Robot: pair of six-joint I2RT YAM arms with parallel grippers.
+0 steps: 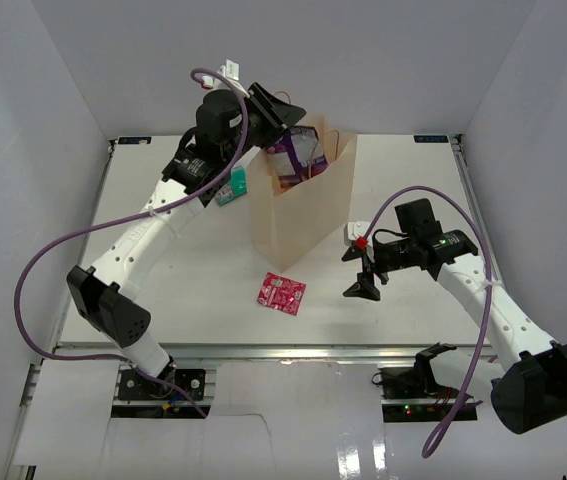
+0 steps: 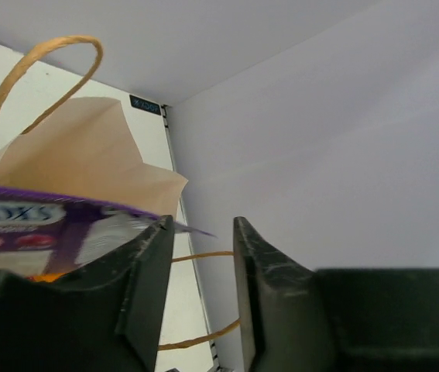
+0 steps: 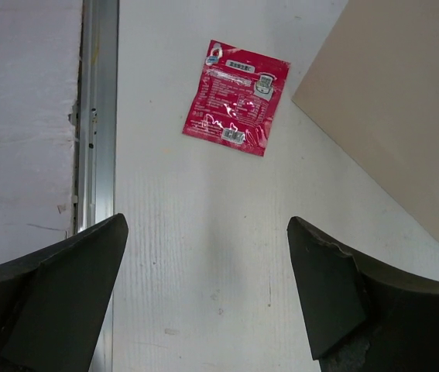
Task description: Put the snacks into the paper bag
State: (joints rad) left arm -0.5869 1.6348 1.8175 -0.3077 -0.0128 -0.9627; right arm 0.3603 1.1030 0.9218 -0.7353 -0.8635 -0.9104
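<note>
Pink-red packet [image 3: 237, 98] lies flat on counter [image 1: 193, 270] just in front of paper bag [image 1: 298, 215], straight ahead of right pincer [image 3: 207, 248], which hovers spread wide and empty; right arm nearer than left.

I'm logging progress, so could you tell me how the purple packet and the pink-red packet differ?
The purple packet pokes out of the mouth of the paper bag; the pink-red packet lies flat on the table in front of it. The purple packet looks larger than the pink-red one. The left gripper is at the purple packet; the right gripper hovers open near the pink-red one. Both are glossy.
</note>
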